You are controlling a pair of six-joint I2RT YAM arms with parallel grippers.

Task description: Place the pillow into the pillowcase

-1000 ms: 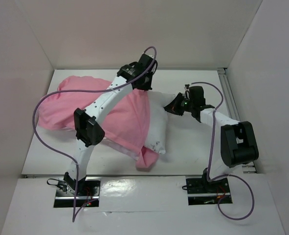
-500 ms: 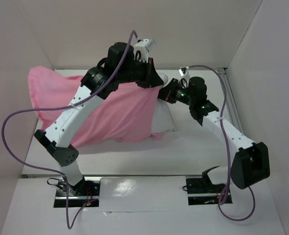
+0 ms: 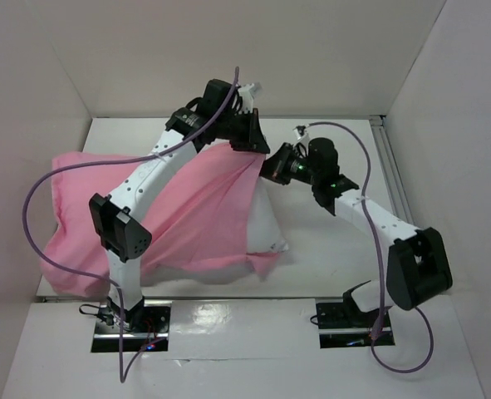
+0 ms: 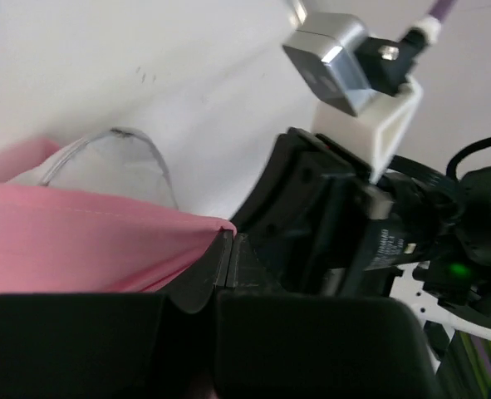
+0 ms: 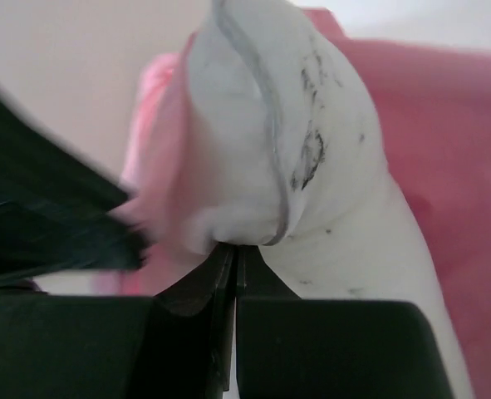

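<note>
- The pillowcase (image 3: 187,216) is spread over the left and middle of the worktop (image 3: 336,249), its near-left corner close to the near edge.
- Part of it is hidden by the left arm and a purple cable (image 3: 34,191).
- The pillow (image 3: 266,224) is found at the pillowcase's right side, mostly covered by pink cloth, with one white corner left showing. Dark specks are seen on it in the right wrist view.
- The left gripper (image 3: 255,148) is closed on the pillowcase's hem and held raised.
- The right gripper (image 3: 272,166), just beside it, is pinched shut on the pillow's upper corner.
- Since half a second ago, the left arm has been lowered, and the pillowcase's left side has dropped from the left wall towards the near edge.
</note>
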